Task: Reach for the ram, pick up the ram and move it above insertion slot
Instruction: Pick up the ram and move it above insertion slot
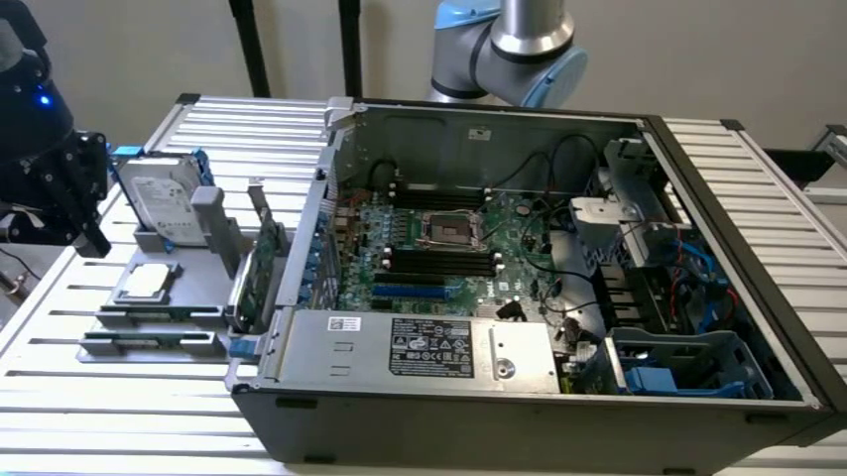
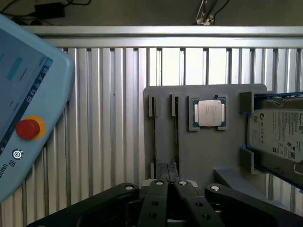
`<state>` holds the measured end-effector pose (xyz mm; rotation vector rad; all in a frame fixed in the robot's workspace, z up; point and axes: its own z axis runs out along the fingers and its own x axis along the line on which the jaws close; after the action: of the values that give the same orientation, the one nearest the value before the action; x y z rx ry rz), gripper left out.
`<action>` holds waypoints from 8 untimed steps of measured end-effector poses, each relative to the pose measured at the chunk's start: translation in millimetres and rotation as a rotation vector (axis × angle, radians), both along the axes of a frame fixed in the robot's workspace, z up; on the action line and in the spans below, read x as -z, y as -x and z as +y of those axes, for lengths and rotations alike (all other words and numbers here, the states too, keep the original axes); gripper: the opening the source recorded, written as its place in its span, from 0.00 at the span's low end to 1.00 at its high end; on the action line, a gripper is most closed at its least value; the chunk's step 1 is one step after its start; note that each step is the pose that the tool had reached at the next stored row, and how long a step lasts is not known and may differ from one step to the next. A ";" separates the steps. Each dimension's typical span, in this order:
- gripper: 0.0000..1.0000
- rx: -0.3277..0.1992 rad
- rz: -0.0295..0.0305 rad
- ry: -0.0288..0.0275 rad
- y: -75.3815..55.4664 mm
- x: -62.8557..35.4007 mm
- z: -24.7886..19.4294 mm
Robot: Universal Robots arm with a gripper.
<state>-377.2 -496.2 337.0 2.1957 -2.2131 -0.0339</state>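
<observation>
A beige wall [image 1: 106, 50] runs across the exterior view's top, two black poles [image 1: 246, 45] before it upper left; a ribbed metal table [image 1: 119, 436] spans the bottom.

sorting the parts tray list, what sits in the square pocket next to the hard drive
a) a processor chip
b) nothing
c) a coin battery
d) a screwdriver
a: a silver-topped processor chip lies in the square pocket of the grey tray, beside the hard drive.

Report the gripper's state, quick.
Gripper: shut, with nothing visibly held, over the grey parts holder.
</observation>
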 end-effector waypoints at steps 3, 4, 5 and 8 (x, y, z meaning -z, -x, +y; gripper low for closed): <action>0.11 0.000 0.0001 0.0000 0.0 0.0 0.0; 0.11 0.000 0.0000 0.0000 0.1 0.0 0.0; 0.11 0.000 0.0000 0.0000 0.0 0.0 0.0; 0.11 0.000 0.0000 0.0000 0.0 0.0 0.0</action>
<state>-377.3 -496.2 337.0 2.1956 -2.2132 -0.0339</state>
